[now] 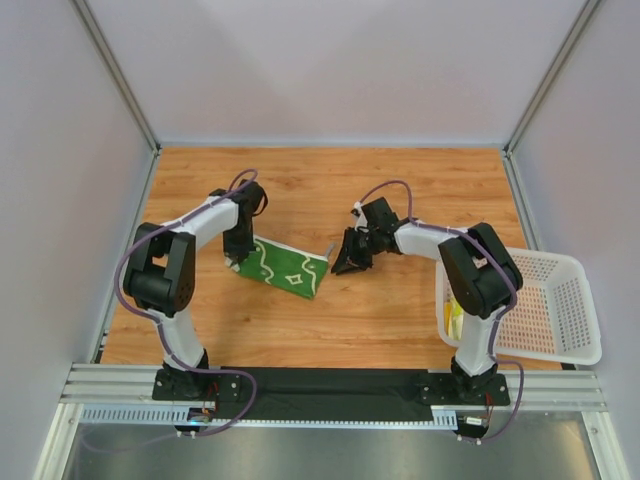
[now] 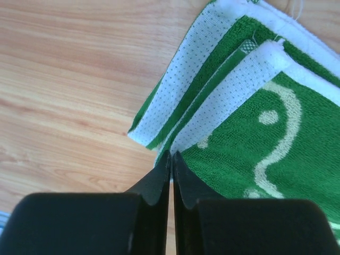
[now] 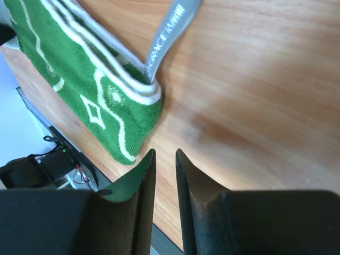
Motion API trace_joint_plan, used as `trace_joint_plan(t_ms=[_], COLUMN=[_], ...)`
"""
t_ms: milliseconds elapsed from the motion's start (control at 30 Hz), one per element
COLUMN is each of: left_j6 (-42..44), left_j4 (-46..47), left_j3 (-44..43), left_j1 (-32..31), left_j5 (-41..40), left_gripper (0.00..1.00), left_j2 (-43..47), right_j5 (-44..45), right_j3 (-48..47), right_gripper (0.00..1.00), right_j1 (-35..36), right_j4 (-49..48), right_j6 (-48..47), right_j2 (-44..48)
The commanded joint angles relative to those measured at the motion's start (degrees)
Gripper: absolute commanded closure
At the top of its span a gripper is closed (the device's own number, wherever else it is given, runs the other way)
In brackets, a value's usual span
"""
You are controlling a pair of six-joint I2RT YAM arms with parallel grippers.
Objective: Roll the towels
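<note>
The dark green towel (image 1: 281,268) with cream swirls lies folded in a narrow strip on the wooden table. My left gripper (image 1: 238,262) is at its left end. In the left wrist view the towel (image 2: 255,133) shows layered white hems, and my left gripper (image 2: 171,155) is shut, its tips touching the hem corner. My right gripper (image 1: 350,262) hovers just off the right end. In the right wrist view its jaws (image 3: 164,154) stand slightly open over bare wood, nothing between them, beside the towel (image 3: 101,101). A pale yellow towel (image 1: 455,318) shows in the basket's left end.
A white perforated basket (image 1: 560,300) sits at the table's right edge, beside the right arm's base. A grey label (image 3: 167,32) sticks out from the green towel's right end. Grey walls enclose the table on three sides.
</note>
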State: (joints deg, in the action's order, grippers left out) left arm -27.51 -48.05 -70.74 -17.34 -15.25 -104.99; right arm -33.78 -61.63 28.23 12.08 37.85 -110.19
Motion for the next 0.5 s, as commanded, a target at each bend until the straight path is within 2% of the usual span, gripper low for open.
trace_joint_plan(t_ms=[0, 167, 267, 367, 467], left_j6=[1.75, 3.51, 3.6, 3.78, 3.78], left_j4=[-4.49, -8.63, -10.74, -13.11, -13.83], left_j3=[-4.93, -10.46, -12.4, -14.59, -16.01], left_j1=[-0.06, -0.41, -2.24, -5.58, -9.19], left_j5=[-4.35, -4.71, -5.23, -6.46, -7.34], left_gripper=[0.92, 0.78, 0.73, 0.69, 0.6], left_j2=[4.26, 11.27, 16.63, 21.38, 26.66], right_j5=[5.38, 12.14, 16.01, 18.04, 18.75], right_j3=[-5.51, -14.21, -16.6, -15.11, -10.55], right_gripper=[0.76, 0.65, 0.58, 0.53, 0.38], right_j1=[1.48, 3.85, 4.82, 5.52, 6.05], right_j4=[9.0, 21.73, 25.62, 25.81, 22.04], right_j6=[-4.88, -9.98, -11.04, -10.86, -11.39], right_j2=[6.56, 12.8, 17.89, 24.83, 33.35])
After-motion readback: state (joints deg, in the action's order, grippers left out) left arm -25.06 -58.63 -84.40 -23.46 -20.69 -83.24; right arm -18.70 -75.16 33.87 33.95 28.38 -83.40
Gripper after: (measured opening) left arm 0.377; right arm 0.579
